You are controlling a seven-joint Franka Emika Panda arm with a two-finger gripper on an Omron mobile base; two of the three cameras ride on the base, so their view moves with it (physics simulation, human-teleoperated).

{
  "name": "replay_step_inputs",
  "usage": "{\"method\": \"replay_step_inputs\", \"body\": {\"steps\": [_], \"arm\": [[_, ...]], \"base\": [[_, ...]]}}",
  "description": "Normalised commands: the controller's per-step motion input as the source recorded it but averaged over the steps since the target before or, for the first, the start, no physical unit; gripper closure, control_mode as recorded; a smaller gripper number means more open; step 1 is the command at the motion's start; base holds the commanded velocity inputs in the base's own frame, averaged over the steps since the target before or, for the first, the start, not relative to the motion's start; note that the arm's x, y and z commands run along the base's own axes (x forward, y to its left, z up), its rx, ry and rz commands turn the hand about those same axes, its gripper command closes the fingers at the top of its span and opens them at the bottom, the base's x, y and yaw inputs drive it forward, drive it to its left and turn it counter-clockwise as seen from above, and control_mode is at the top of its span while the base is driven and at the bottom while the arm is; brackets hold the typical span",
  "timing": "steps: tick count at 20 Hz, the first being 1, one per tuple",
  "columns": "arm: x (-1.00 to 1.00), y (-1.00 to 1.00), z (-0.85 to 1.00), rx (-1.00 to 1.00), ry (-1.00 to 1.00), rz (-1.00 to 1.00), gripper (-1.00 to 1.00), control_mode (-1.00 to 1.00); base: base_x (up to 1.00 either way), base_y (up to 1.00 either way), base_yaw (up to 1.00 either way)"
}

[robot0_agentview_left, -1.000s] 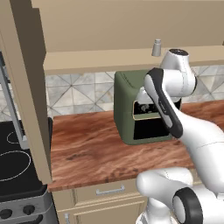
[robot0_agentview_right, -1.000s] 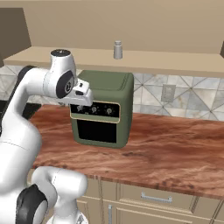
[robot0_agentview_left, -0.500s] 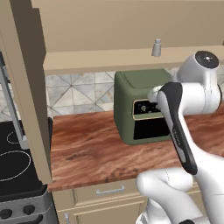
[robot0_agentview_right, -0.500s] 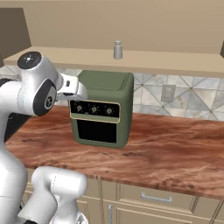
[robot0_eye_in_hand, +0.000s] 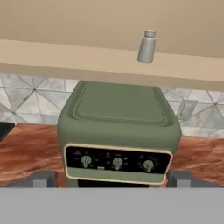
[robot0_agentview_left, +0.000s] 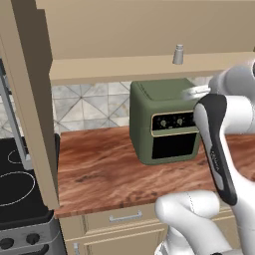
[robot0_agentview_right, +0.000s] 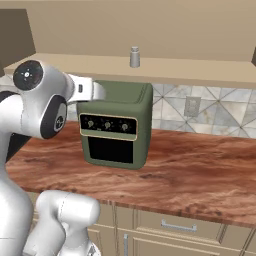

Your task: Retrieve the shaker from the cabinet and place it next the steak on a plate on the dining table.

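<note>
Standing upright in cabinet (robot0_agentview_left: 149, 30), unlabelled shaker (robot0_agentview_left: 178, 55), above green oven (robot0_agentview_left: 167, 122), released gripper (robot0_eye_in_hand: 112, 178) empty

A green countertop oven (robot0_agentview_left: 167, 122) with three knobs on a cream-edged black panel stands on a reddish-brown wood-grain counter (robot0_agentview_left: 104, 172), its back to a backsplash (robot0_agentview_right: 210, 107) of grey tiles in a triangle pattern. A wall outlet (robot0_agentview_right: 191, 105) sits in the tiles just right of the oven. Beige drawers (robot0_agentview_right: 177, 227) with metal handles run below the counter. Left of the oven, past the counter's end, lies a black stovetop (robot0_agentview_left: 17, 187).
</note>
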Motion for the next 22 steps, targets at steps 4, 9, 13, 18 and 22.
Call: {"method": "replay_step_inputs", "body": {"steps": [4,9,13,18,22], "arm": [[0.12,-0.13,0.47,0.0,-0.16,-0.02,-1.0,-1.0],[0.19,-0.18,0.36,0.0,-0.12,0.0,-1.0,-1.0],[0.23,-0.27,0.23,0.0,0.0,-0.03,-1.0,-1.0],[0.24,-0.18,0.25,0.0,0.0,-0.06,-1.0,-1.0],[0.37,-0.08,0.23,0.0,0.0,-0.02,-1.0,-1.0]], "base": [[0.0,0.0,0.0],[0.0,0.0,0.0],[0.0,0.0,0.0],[0.0,0.0,0.0],[0.0,0.0,0.0]]}}
